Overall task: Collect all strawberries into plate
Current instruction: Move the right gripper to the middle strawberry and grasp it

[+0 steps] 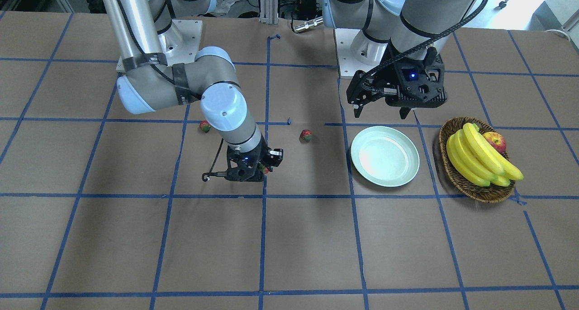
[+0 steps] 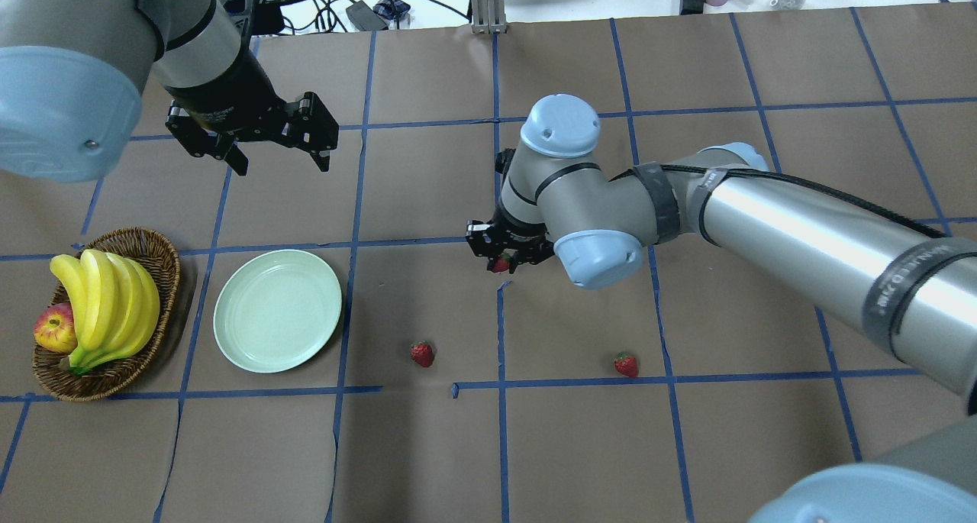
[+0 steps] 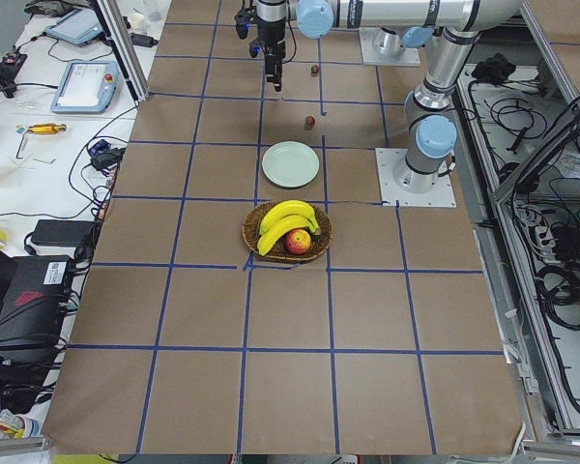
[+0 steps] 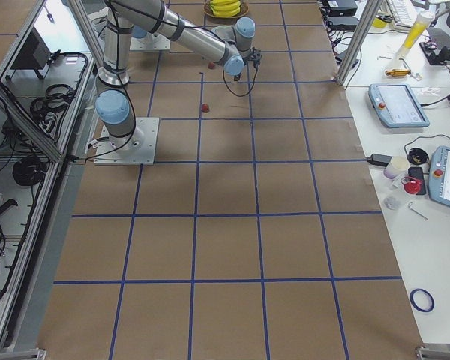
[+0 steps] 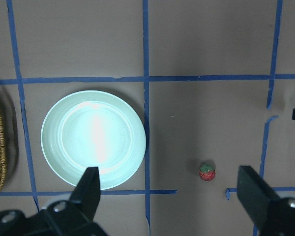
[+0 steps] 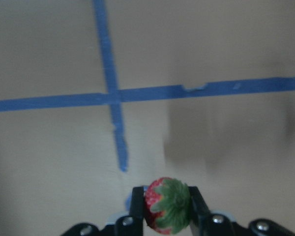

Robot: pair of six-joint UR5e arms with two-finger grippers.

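Red on brown paper, nearest the robot: the right strawberry (image 2: 626, 364) and the left strawberry (image 2: 422, 353) lie loose on the table (image 2: 580, 447), well apart. A little farther out, on the left, sits the pale plate (image 2: 277, 321), just beside a wicker basket (image 2: 164, 257) that holds bananas (image 2: 107, 301) and an apple (image 2: 53, 329). At mid-table the right gripper (image 2: 502, 262) is clamped on the third strawberry (image 6: 168, 205), its green cap showing between the fingers. High up, the left gripper (image 2: 280, 155) hangs above the table near the plate, fingers spread wide.

Robotics lab: brown table (image 3: 203, 309) with blue tape grid, teach pendants (image 4: 394, 105) on side bench (image 4: 435, 247), loose cable bundles (image 3: 561, 266).
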